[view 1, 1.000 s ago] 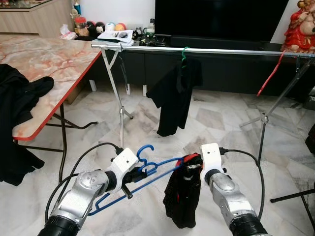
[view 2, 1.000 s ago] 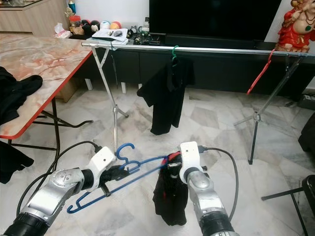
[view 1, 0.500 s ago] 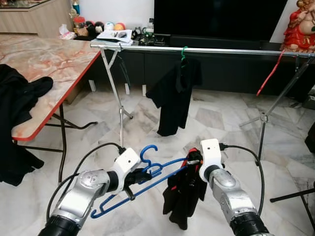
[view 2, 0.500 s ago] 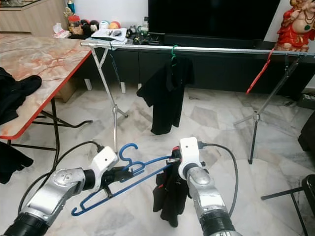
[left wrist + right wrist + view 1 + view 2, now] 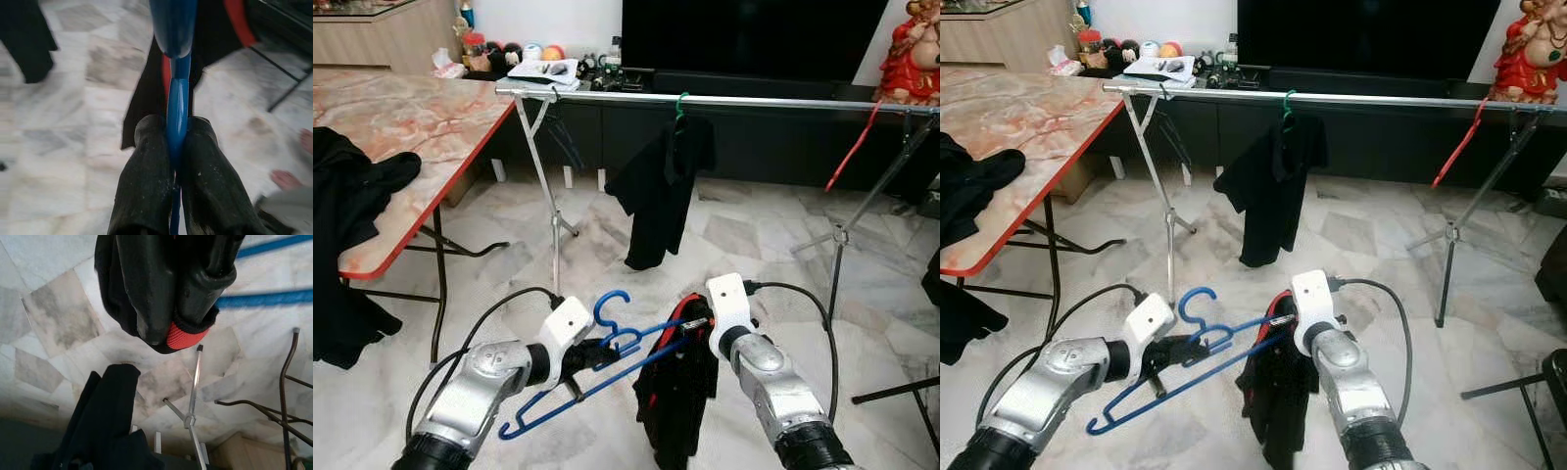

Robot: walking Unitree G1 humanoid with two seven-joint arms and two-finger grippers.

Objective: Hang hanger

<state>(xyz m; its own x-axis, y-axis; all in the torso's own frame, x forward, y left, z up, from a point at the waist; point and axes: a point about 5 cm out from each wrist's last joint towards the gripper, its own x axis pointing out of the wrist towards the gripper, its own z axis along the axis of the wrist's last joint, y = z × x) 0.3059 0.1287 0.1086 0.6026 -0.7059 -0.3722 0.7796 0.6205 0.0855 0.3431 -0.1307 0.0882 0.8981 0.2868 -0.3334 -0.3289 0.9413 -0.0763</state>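
Low before the robot, between its two arms, the blue hanger slopes with its hook upward, well short of the rail; the left pincer is pressed together on its bar; the right pincer pinches the black garment with red trim at the hanger's far end; over the last second the garment has sunk and hangs longer, partly draped, so threading seems under way, hanging not yet begun; beyond, a black shirt on a green hanger and a red hanger occupy the rail; the worktop stands left.
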